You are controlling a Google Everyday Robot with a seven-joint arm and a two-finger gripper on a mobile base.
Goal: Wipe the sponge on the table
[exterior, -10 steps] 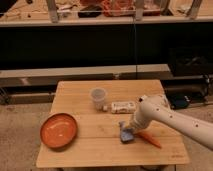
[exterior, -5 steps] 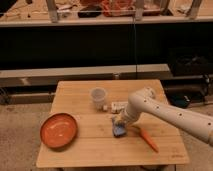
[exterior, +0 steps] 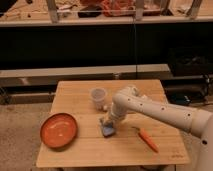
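Inspection at the desk.

1. The end effector (exterior: 107,121) is lowered over the middle of the desk (exterior: 80,155), pointing down. Its tip meets the top of the sponge (exterior: 107,131). It is clamped on the sponge.

2. The sponge, pale blue, is held by the end effector over the desk and a little toward the front edge of it. It sits about midway between the left and right edges, slightly forward of centre.

3. The white arm (exterior: 160,112) reaches in from the right edge, bends near the desk's middle and drops to the end effector.

4. A clear cup (exterior: 98,96) stands upright behind the sponge, toward the back edge, apart from the end effector.

5. A carrot (exterior: 148,140) lies right of the sponge, toward the front right corner, not touching it.

6. An orange plate (exterior: 59,130) rests near the left edge, well apart from the sponge.
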